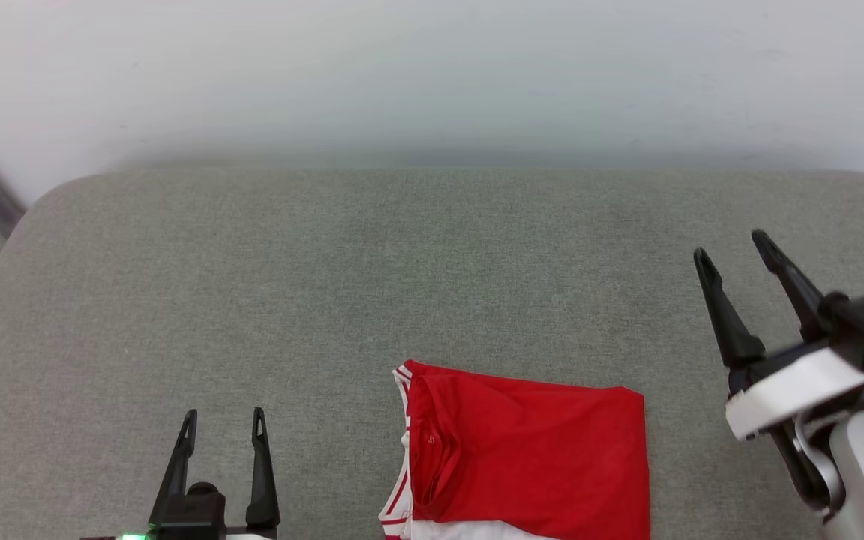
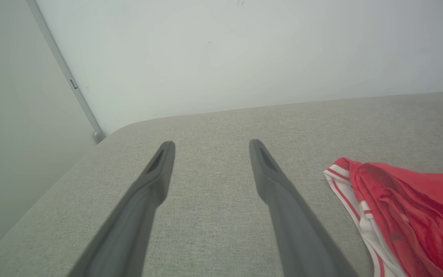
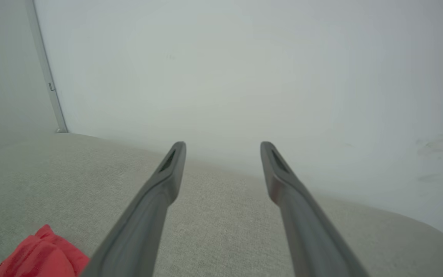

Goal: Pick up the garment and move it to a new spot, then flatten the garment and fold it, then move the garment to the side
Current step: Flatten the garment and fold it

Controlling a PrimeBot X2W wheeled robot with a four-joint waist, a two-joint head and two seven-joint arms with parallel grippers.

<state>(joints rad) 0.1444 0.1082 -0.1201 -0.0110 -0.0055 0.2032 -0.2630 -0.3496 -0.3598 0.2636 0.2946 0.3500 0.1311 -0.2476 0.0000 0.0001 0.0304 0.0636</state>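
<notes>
The garment (image 1: 526, 450) lies on the grey cloth-covered worktop (image 1: 327, 285) as a compact red rectangle. Its layers are stacked, the collar and striped trim bunch along its left edge, and a white panel shows at its near edge, where the head view cuts it off. I can't make out any number or lettering on the side facing up. The left gripper (image 1: 224, 414) hangs well above the worktop off the garment's left edge, apart from it, with its two dark fingers spread wide and nothing between them. The right gripper (image 1: 730, 246) hangs off the garment's right edge, a little farther from me than the garment and lifted clear of the cloth. Its fingers are spread too and hold nothing. To my eye the flattening and folding look done, so the step in hand is the last one, shifting the garment to the side. I can't tell whether this spot is already meant as its final place. If it has yet to go, the next move calls for a gripper to come down at an edge of the garment and pinch through every layer at once. Ideally both would take opposite edges, so the stack travels flat. A grip on the top layer alone would likely peel the fold open.
</notes>
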